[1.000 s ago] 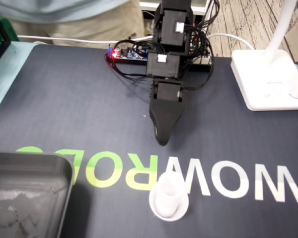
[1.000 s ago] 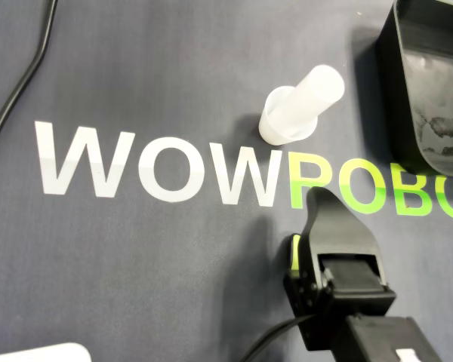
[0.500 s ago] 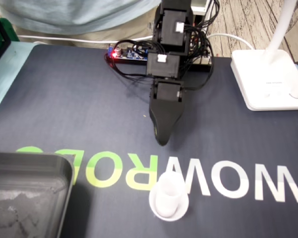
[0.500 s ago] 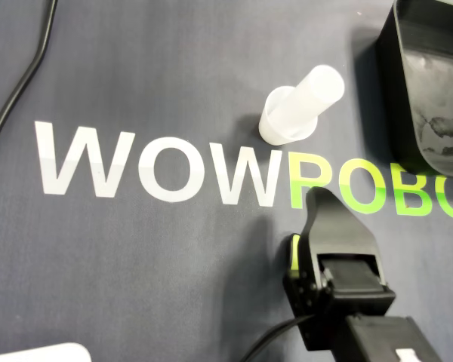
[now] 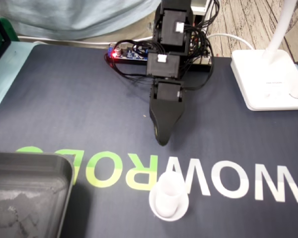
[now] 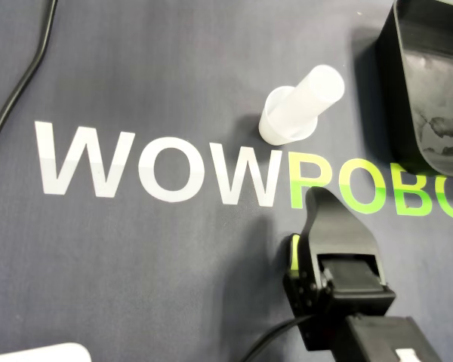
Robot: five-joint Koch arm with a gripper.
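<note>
The mat covered nearly the whole table, a dark sheet with large printed letters, and gave a flat floor for the work. The tray sat at the lower left corner of the fixed view, probably set there as a place to drop things. A wide lane of mat lay between its near wall and the tube. The lamp base stood at the mat's right edge in that view, out of the arm's way.

The arm reached out from the mat's back edge, folded forward so that the gripper hung nose-down just short of the letters. Only one black jaw showed in the fixed view, but the second, with its lime-green pad, showed beside it in the overhead view. Whether the fingers were spread or pressed together could not be told, but they held nothing.

The white tube stood upright on its wider round foot. It was across the letters from the gripper, near it but apart, and roughly in line with its tip. That seemed meant for a straight reach forward. Room was open all round the tube, and the tray's wall was the nearest edge to mind on a carry. A cable lay well apart at the left of the overhead view.
</note>
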